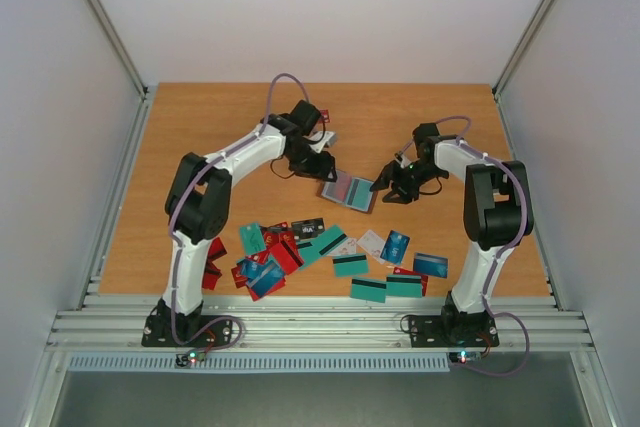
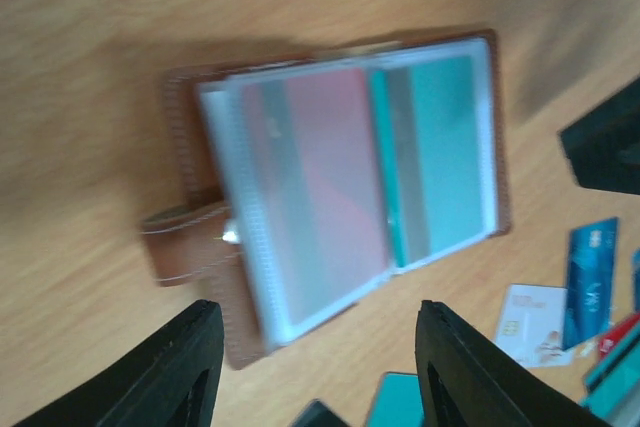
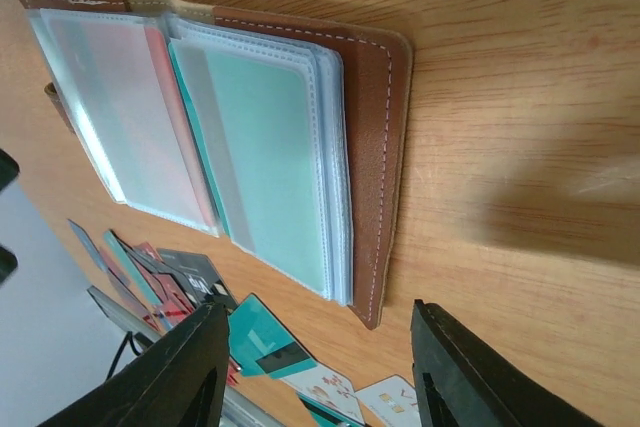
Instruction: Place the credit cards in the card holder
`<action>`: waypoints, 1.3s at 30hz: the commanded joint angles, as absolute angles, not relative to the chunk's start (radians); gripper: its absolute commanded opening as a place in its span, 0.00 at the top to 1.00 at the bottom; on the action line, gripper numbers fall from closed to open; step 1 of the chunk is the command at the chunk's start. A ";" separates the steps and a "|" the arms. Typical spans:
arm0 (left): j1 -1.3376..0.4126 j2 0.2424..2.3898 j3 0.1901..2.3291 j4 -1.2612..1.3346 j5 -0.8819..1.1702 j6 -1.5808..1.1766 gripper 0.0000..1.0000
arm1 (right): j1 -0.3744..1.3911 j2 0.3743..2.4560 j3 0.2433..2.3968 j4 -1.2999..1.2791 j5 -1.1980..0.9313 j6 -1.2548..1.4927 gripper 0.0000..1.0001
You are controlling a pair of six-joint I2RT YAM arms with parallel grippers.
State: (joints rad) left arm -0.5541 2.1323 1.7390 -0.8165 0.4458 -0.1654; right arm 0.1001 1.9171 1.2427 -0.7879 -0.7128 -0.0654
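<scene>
The brown card holder (image 1: 349, 191) lies open on the table between my two grippers, its clear sleeves showing a red card and a teal card. It fills the left wrist view (image 2: 345, 187) and the right wrist view (image 3: 230, 137). My left gripper (image 1: 318, 164) is open and empty just left of the holder. My right gripper (image 1: 391, 187) is open and empty just right of it. Loose credit cards (image 1: 300, 247) in teal, red, blue, black and white lie spread along the near part of the table, and some show in the right wrist view (image 3: 262, 342).
The wooden table (image 1: 230, 117) has white walls on three sides and a metal rail (image 1: 320, 327) along the near edge. A red card pile (image 1: 213, 265) sits beside the left arm's base.
</scene>
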 commanded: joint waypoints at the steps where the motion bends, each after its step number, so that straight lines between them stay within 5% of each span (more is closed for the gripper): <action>1: -0.529 2.092 1.741 -0.854 0.341 -0.080 0.45 | 0.104 1.876 1.241 -0.802 -0.708 -0.073 0.48; 15: -0.482 2.086 1.733 -0.901 0.134 0.251 0.46 | 0.105 1.847 1.231 -0.801 -0.724 -0.066 0.42; 39: -0.543 2.348 1.965 -0.981 0.311 0.397 0.42 | 0.097 1.885 1.244 -0.849 -0.749 -0.095 0.41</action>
